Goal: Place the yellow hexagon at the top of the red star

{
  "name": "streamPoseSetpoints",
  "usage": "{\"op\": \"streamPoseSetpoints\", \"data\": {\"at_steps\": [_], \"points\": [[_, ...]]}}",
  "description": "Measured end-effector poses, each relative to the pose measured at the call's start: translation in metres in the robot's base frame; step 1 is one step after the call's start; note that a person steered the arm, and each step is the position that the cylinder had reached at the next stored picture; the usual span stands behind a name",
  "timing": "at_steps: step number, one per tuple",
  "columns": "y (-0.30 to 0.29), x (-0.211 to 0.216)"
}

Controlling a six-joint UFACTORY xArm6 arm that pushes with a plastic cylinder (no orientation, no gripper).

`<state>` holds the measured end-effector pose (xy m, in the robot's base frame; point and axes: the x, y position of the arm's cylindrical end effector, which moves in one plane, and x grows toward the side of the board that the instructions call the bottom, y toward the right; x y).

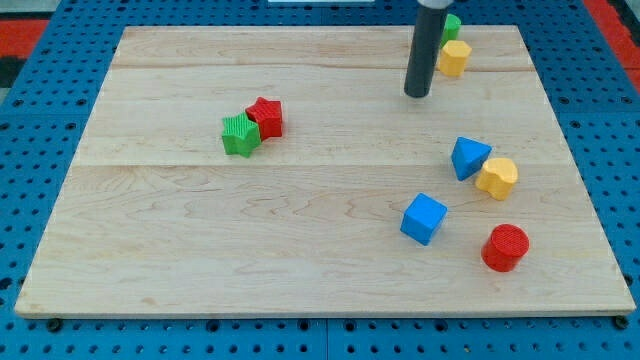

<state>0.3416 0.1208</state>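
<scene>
**Tip stands beside a yellow block at the view's top right, far from the red star**

This arm has no fingers to open or close; it ends in a dark rod, and my tip (417,94) rests on the wooden surface (300,240) near the view's top right.

Just to the tip's right, and slightly higher in the view, lies a yellow block (454,58), close to the rod but apart from it. Behind that block, partly hidden by the rod, sits a green cylinder.

A second yellow block (497,178) lies lower on the view's right, touching a blue block (469,157) that looks like a wedge. The upper yellow piece is the flat-sided hexagon; the lower one is a rounded heart. Below them sit a blue cube (424,218) and, near the view's bottom right, a red cylinder (505,248), each standing alone.

The red star (266,117) lies left of centre, well apart from the tip and from both yellow blocks. A green star (240,135) touches it on its lower left side. The space directly above the red star holds no block.
</scene>
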Motion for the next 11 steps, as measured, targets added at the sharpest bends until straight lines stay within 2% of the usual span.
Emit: {"op": "streamPoseSetpoints", "data": {"at_steps": [1,2,3,4,5,6,7,8,9,10,11], "points": [[0.084,-0.019],[0.123,-0.078],[0.041,-0.088],[-0.059,-0.081],[-0.066,-0.068],[-0.045,-0.101],[0.051,-0.105],[0.110,-0.075],[-0.005,-0.039],[-0.128,-0.047],[-0.138,-0.055]]}}
